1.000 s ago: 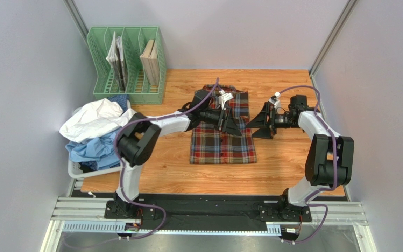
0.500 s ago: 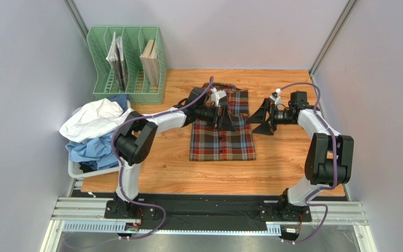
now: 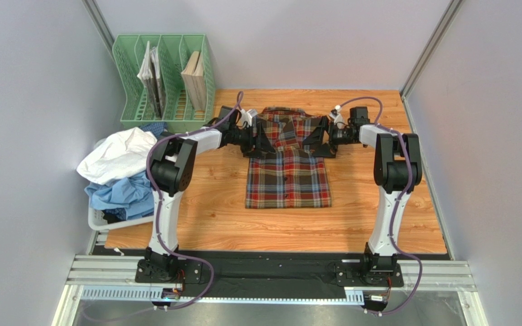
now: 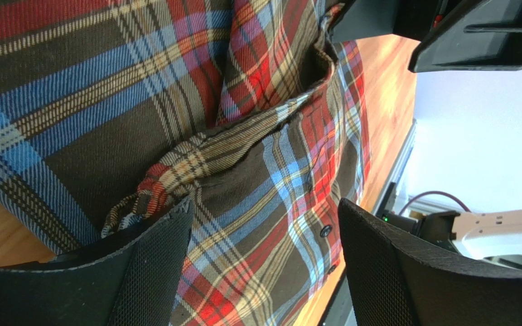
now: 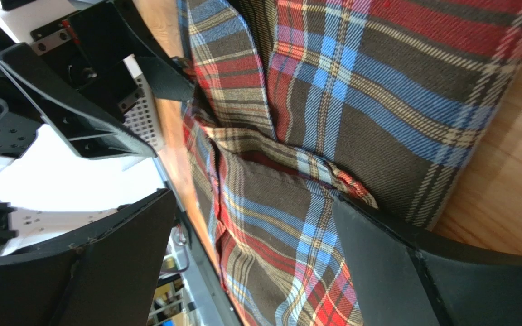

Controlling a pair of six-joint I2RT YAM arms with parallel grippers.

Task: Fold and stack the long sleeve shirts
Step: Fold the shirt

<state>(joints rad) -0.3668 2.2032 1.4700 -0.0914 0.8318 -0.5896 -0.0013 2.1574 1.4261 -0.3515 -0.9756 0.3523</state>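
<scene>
Progress: early. The tartan shirt (image 3: pixel 288 170) lies flat mid-table, narrowed to a long panel, with the crosswise fold already made. The white and blue shirts (image 3: pixel 124 170) lie heaped at the left, unfolded. The left gripper (image 3: pixel 260 138) and right gripper (image 3: pixel 316 140) sit at the tartan's sides near mid-length, jaws wide, pinching nothing. Only the wrist views show bunched cloth between the fingers (image 4: pixel 155 272). Only the overhead view shows the heap.
</scene>
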